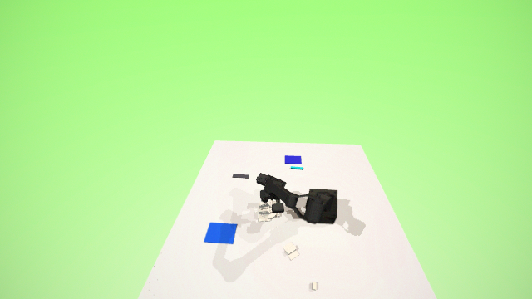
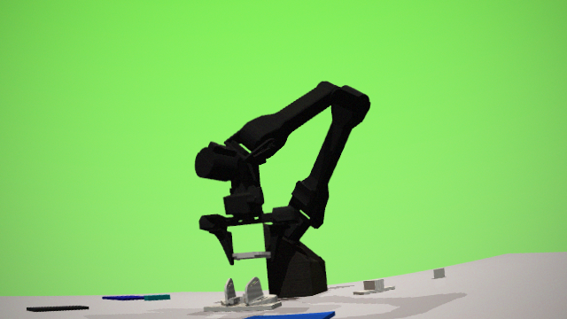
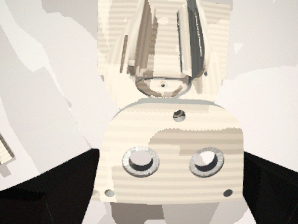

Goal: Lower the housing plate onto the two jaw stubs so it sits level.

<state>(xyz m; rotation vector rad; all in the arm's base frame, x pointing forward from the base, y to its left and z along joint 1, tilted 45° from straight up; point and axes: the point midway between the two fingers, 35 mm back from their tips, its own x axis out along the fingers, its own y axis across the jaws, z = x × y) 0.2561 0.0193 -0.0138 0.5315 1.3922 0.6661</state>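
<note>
The pincer (image 2: 251, 257) (image 3: 166, 157), black and two-fingered, grips a pale, flat housing plate (image 2: 252, 255) (image 3: 172, 142) by opposite edges in the exterior view. The plate hangs nearly level between the fingertips, with open air between it and two upright cream jaws (image 2: 241, 290) below.

In the wrist view, the plate, rounded at one end and pierced by two ringed holes, spans the fingers; the jaws (image 3: 167, 42) show beyond its rounded edge.

From the top, the black arm (image 1: 283, 192) hides most of the grip; a flat blue square (image 1: 220, 232) lies well apart from the jaws, nearer the white table's (image 1: 258, 270) left edge in the picture.
</note>
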